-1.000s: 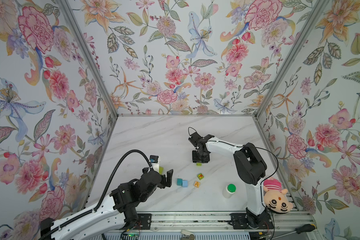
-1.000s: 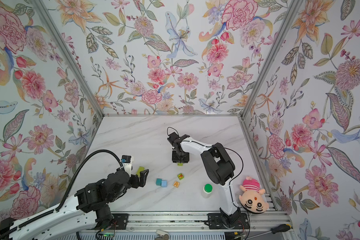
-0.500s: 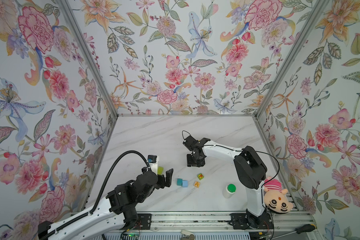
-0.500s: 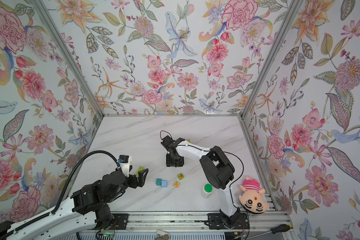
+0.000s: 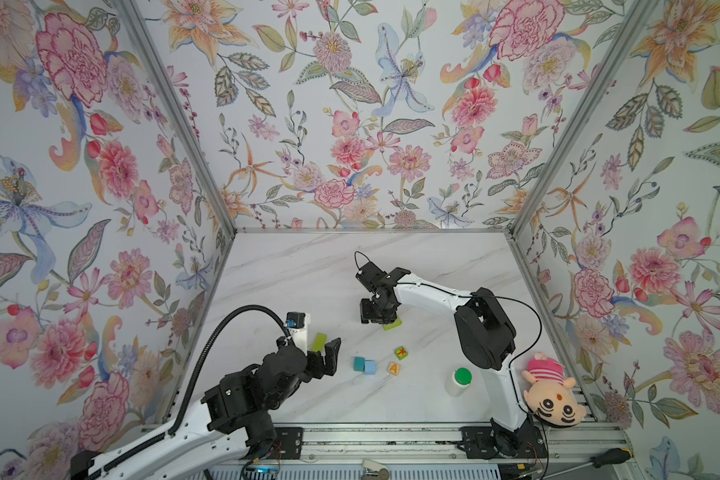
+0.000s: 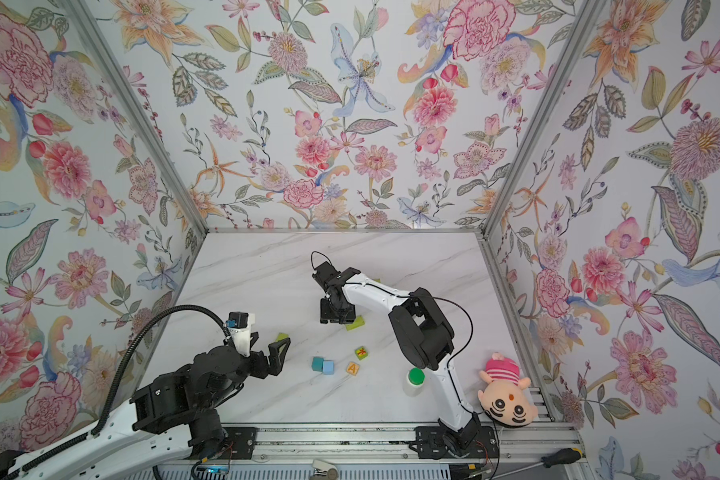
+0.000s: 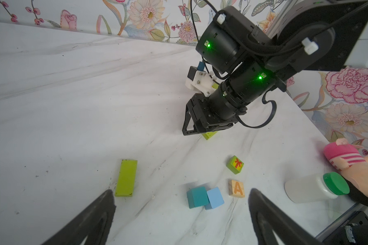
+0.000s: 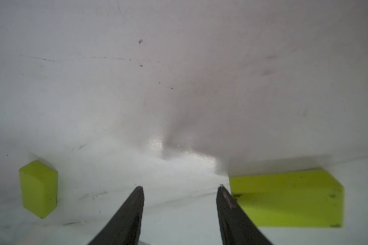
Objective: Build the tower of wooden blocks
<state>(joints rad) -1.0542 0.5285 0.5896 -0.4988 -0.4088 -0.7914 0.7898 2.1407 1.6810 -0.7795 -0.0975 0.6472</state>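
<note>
Block [image 7: 125,177], lime oblong, lies flat, long axis roughly front-to-back, near spread left pincer [image 7: 181,191]; right pincer [image 8: 180,187] likewise spread.

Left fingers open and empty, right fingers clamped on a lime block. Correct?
Not clamped. The right wrist view shows the right fingers apart with nothing between them; the lime block lies beside one. The left fingers are open and empty, as said.

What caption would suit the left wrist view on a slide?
Open left end effector facing a lime-green oblong, with a teal cube beside a light-blue cube.
</note>
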